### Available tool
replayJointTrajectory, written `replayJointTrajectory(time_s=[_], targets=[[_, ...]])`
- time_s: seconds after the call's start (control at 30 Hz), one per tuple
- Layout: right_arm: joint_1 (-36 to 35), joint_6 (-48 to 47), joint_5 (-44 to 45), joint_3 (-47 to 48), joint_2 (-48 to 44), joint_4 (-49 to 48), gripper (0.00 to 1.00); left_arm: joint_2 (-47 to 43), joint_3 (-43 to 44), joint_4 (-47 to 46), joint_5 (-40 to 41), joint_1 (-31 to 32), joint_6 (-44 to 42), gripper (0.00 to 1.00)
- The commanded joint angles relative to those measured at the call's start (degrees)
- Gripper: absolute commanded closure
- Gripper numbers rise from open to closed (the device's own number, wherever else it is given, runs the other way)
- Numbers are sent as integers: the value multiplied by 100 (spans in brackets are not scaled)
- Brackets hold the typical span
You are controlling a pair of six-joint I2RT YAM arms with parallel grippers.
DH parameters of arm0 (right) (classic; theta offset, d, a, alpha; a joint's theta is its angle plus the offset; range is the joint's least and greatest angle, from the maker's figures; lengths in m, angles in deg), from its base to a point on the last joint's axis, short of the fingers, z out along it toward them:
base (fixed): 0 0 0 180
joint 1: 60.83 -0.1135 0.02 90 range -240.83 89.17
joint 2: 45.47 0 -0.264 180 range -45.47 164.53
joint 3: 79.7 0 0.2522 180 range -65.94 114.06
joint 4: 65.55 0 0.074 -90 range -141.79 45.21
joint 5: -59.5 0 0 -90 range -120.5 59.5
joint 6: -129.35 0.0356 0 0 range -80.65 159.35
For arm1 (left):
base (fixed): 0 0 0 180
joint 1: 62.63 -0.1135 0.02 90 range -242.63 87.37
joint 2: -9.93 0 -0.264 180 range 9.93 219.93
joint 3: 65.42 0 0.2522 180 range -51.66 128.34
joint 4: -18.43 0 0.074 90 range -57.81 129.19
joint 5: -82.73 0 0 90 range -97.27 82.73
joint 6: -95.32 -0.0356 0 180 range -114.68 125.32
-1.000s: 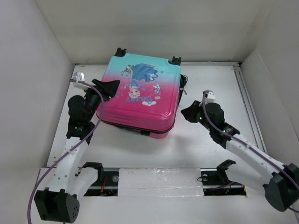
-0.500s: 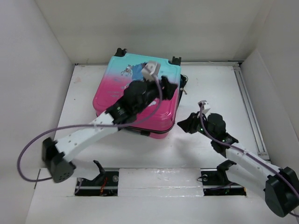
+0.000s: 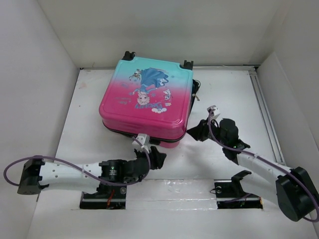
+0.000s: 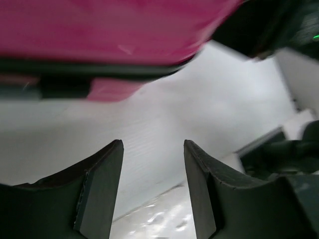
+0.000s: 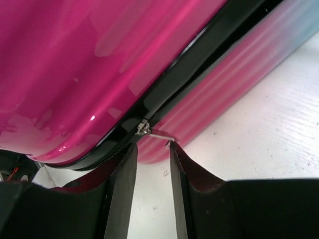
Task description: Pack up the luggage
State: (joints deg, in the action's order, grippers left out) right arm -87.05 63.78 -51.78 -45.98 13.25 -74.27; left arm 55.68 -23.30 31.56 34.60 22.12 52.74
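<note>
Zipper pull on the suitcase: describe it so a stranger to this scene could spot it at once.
Find the pink-to-turquoise hard-shell suitcase on the white table and follow the black zipper band around its pink near-right corner. There, just ahead of the right pincer, a silver metal zipper pull sticks out from the band; unlike the dark band and pink shell, it is thin and shiny.

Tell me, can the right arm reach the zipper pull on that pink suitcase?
Probably yes: the zipper pull lies just ahead of the right end effector, its jaws parted, nothing between.
</note>
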Motion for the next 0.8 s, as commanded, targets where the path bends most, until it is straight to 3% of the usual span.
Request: replayJointTrajectory(time_s=[0.0,0.2,0.37,0.47,0.77], targets=[[29,-184,-166,34,34,-678,61,-215,-751,-32,699,24,1400,53],[29,-368,-306,174,535,-916,60,-480,-1244,-438,1553,-133,1306,48],[82,-483,-596,332,878,-1099,60,-279,-1622,-2104,132,-1354,95,48],[82,-483,-650,271,1027,-1259,60,213,-1571,-2591,-388,-2022,-276,47],[82,-896,-798,341,1362,-1837,60,944,-1237,-3040,-723,-2129,-549,47]])
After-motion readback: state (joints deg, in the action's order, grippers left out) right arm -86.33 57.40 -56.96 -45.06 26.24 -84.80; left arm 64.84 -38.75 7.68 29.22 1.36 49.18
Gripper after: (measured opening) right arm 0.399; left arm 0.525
